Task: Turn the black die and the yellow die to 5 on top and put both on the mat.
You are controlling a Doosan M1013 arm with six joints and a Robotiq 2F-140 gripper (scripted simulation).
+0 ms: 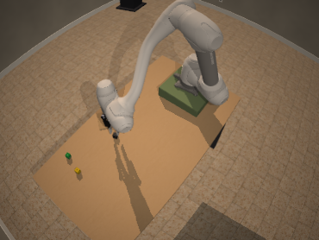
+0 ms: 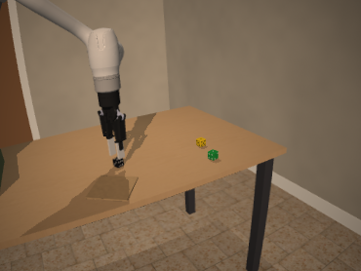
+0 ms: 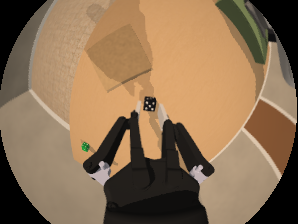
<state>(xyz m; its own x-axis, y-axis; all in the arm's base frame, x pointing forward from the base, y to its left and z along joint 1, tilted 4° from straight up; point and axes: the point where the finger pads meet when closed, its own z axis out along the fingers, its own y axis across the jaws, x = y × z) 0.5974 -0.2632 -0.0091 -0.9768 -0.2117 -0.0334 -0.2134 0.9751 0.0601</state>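
Black, white-pipped die [image 1: 115, 136] [image 2: 118, 163] [image 3: 150, 104] just beyond the fingertips of a partly open, empty gripper [image 1: 113, 132] [image 2: 116, 155] [image 3: 149, 107].

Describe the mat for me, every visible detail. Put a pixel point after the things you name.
The mat [image 1: 102, 126] [image 2: 113, 187] [image 3: 119, 57] is a thin, plain brown, roughly square sheet with straight edges; its material is unclear. It lies flat on the wooden-looking table [image 1: 168, 147] [image 2: 166, 171] [image 3: 210, 90], near one long edge, with shadow across much of it.

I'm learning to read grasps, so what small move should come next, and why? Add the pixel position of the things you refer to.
Probably ease the gripper [image 1: 113, 132] [image 2: 116, 155] [image 3: 149, 107] slightly lower: its fingertips appear just above the black die [image 1: 115, 135] [image 2: 118, 163] [image 3: 149, 104], with gaps visible on both sides.
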